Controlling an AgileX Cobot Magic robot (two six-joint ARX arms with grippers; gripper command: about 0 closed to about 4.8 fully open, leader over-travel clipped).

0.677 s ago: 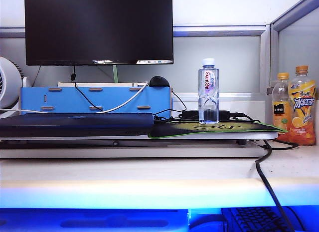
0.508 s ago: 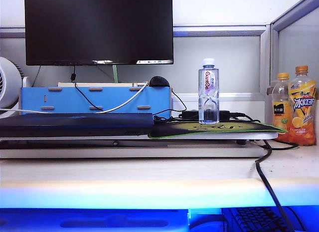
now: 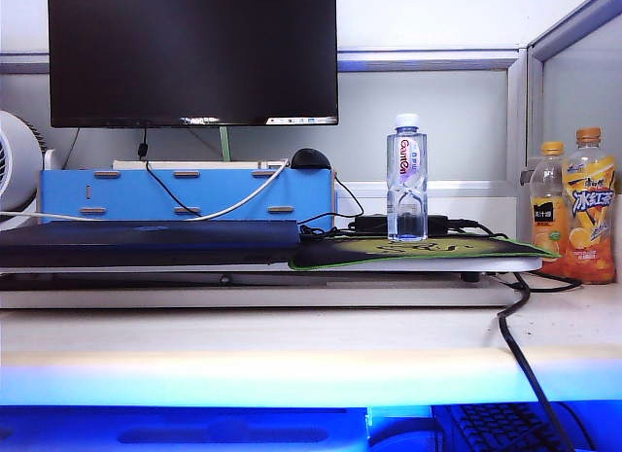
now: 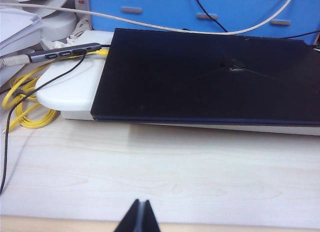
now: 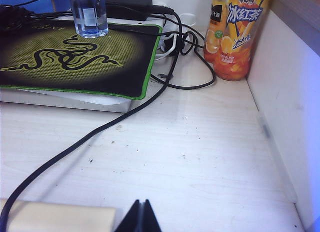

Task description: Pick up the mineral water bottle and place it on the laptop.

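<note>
Standing untouched on the mouse mat (image 3: 418,250), the mineral water bottle (image 3: 406,178) sits at three o'clock from the laptop (image 3: 146,242). We hold our left gripper (image 4: 139,218) and right gripper (image 5: 139,218) pinched closed, empty, low over the desk; everything remains undone.

Clear plastic mineral water bottle (image 3: 406,178), matt laptop (image 4: 210,77) (pale wood desk (image 5: 190,152)).

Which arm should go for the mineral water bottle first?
Right, probably. The mineral water bottle stands on the mouse mat ahead and to the left of the right gripper. The left gripper faces only the laptop. Both have their jaws shut.
</note>
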